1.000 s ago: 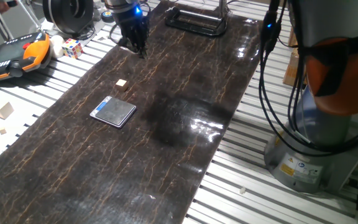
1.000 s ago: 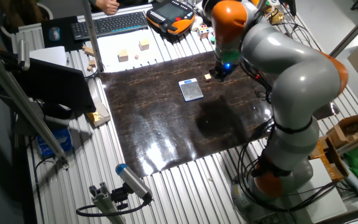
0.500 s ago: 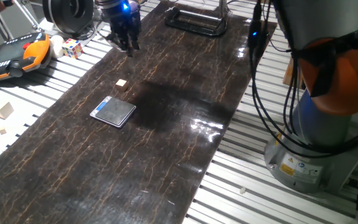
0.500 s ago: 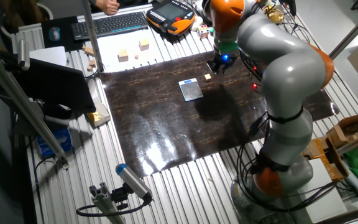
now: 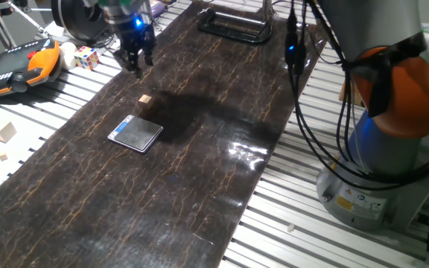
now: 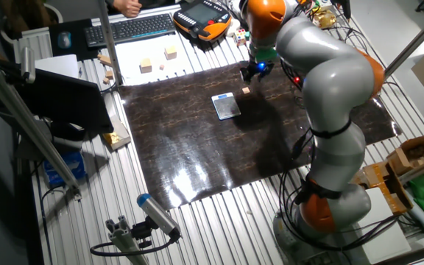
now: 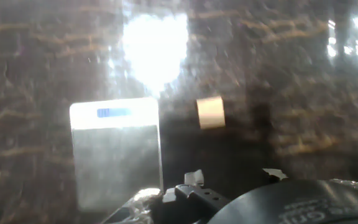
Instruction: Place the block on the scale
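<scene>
On dark marbled mat, block, scale

Matt pale wood block, scale w/ glossy dark top, shiny marbled mat, ribbed metal table

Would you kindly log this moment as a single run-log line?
phase: approach | gripper: empty, above mat, beyond block | block: on mat, beside scale, not touching | scale: flat, top bare | placed: no

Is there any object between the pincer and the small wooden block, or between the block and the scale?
Nothing visible. Only bare dark mat separates the pincer from the block, and the block from the scale.
</scene>
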Robot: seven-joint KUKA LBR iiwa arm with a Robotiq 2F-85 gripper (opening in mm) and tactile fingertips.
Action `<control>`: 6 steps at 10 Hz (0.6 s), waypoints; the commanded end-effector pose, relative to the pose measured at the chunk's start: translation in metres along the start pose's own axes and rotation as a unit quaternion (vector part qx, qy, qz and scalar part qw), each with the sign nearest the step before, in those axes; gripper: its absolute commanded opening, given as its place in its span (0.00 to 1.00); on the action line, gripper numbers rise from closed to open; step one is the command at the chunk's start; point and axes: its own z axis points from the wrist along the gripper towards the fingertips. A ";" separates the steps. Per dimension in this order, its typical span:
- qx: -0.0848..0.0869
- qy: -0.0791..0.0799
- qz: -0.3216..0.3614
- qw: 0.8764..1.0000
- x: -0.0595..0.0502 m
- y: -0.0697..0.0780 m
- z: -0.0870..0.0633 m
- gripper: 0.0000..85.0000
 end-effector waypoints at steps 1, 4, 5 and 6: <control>-0.003 -0.002 -0.003 1.000 -0.009 0.000 0.003 0.64; -0.015 0.002 -0.032 0.999 -0.023 -0.003 0.021 0.66; -0.017 0.003 -0.037 0.999 -0.024 -0.004 0.026 0.68; -0.018 0.003 -0.041 0.999 -0.026 -0.005 0.033 0.69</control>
